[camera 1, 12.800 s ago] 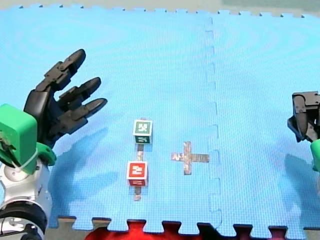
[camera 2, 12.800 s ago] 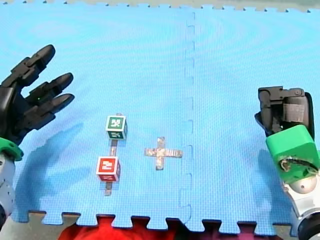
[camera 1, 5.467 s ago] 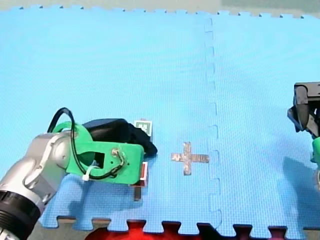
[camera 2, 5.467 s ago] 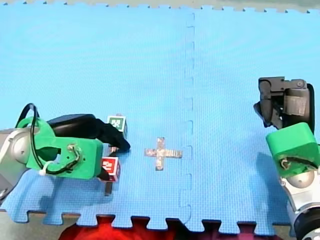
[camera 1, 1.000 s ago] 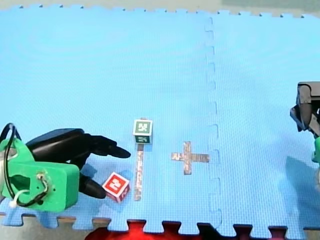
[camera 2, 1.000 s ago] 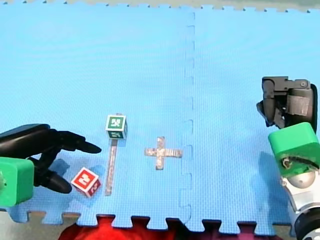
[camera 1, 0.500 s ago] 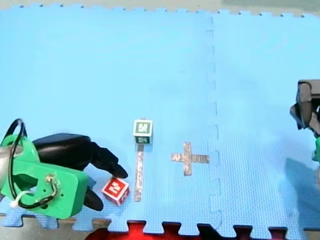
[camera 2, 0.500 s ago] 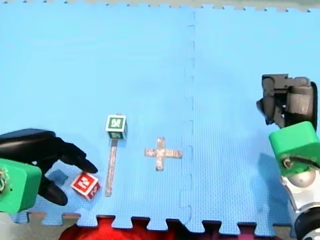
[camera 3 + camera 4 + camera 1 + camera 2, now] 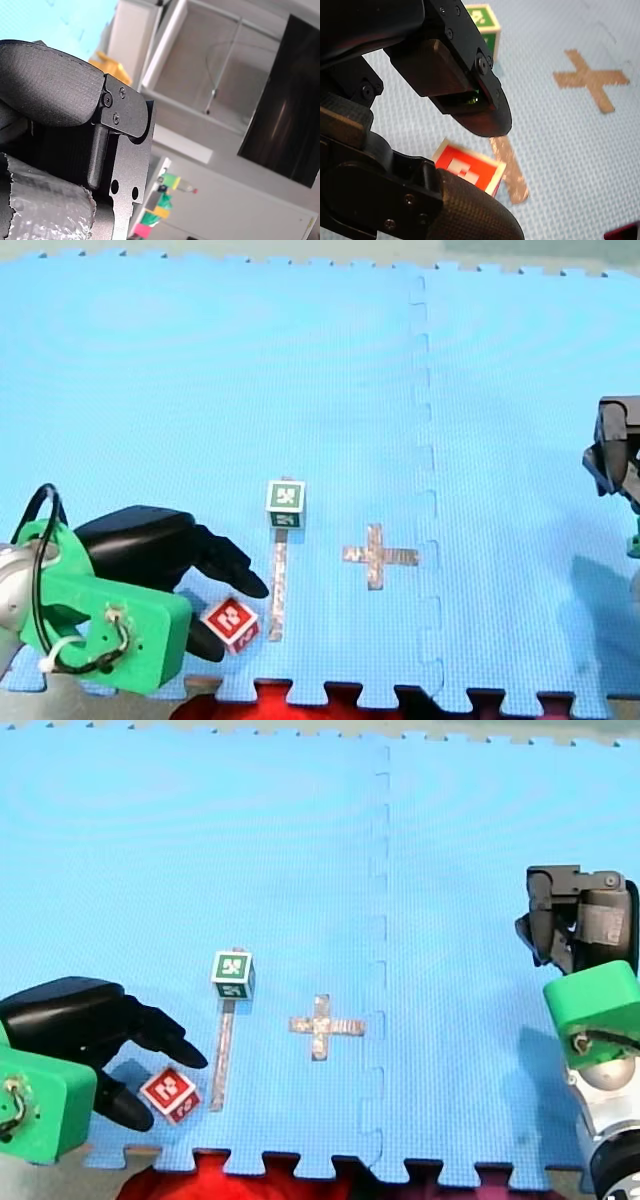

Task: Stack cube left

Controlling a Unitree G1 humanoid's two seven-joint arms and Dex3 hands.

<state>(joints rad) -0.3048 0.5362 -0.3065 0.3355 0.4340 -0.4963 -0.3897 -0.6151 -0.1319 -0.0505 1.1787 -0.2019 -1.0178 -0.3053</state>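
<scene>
The red cube (image 9: 231, 625) lies turned on the blue mat (image 9: 330, 390), just left of a tape strip (image 9: 277, 592) near the front edge. My left hand (image 9: 232, 615) reaches in from the lower left. One finger (image 9: 235, 570) stretches over the cube's far side and the thumb (image 9: 203, 638) sits at its near left side. In the second wrist view the red cube (image 9: 467, 170) rests on the mat between finger and thumb, with a gap under the finger. The green cube (image 9: 285, 503) stands upright at the strip's far end. My right hand (image 9: 568, 923) hangs at the right edge, holding nothing.
A silver tape cross (image 9: 378, 556) marks the mat right of the cubes. A seam (image 9: 428, 440) between mat tiles runs front to back. The mat's notched front edge (image 9: 330, 695) lies just below the red cube, with red fabric beyond it.
Over the last second my left hand slid right and its finger and thumb came around the red cube, which turned slightly. The green cube and right hand stayed put.
</scene>
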